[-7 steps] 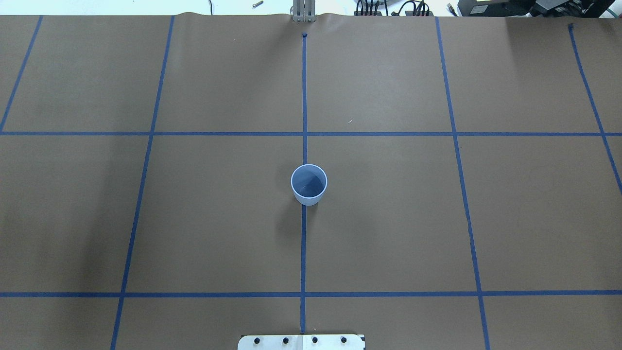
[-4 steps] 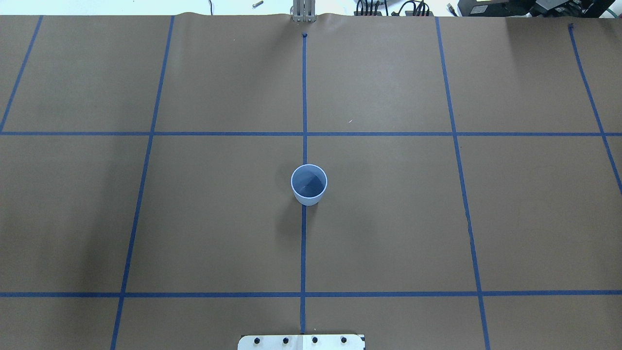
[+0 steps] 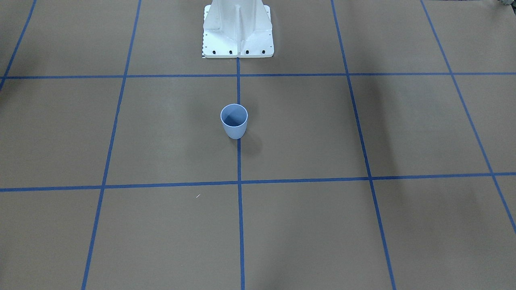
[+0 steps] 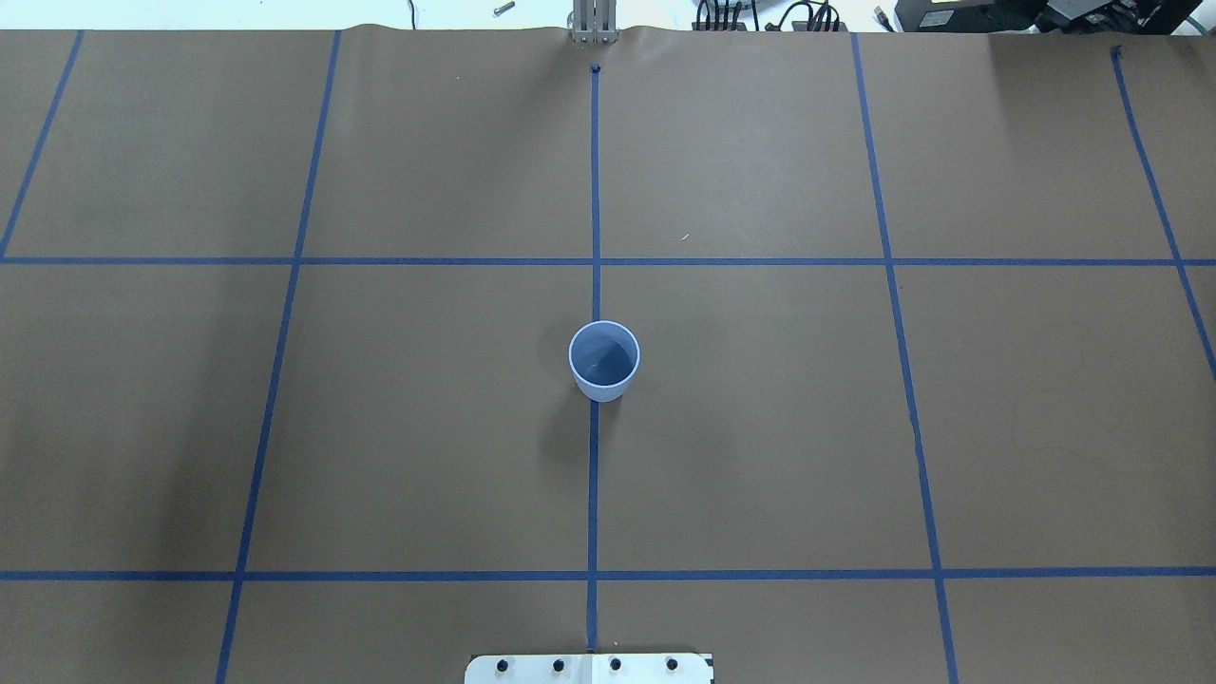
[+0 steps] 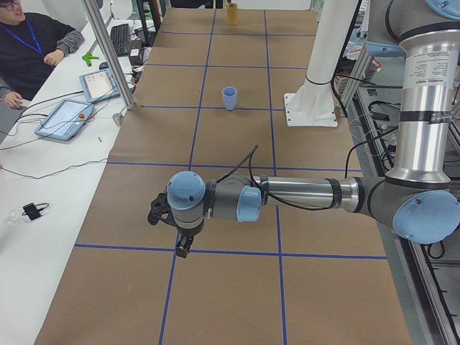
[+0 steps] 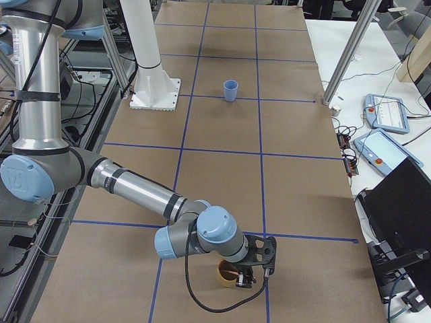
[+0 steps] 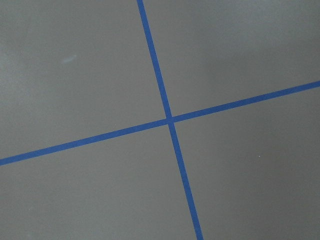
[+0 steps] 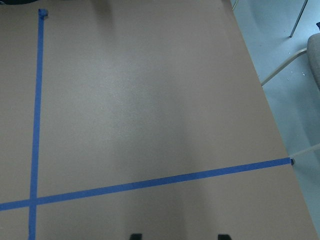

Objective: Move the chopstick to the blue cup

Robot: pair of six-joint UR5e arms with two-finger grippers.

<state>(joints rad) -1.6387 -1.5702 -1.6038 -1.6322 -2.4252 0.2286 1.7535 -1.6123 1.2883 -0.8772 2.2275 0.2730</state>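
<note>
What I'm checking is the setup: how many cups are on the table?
2. A blue cup stands at the centre of the table; a tan cup stands at its end on the robot's right. Others may be hidden.

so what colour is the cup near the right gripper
Tan cup; exterior right view shows it best.

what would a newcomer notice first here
A lone blue cup stands upright at the middle of the brown table, on its blue tape grid. At the table's right end the right gripper hangs low beside a tan cup; the left arm stretches low over the other end.
</note>
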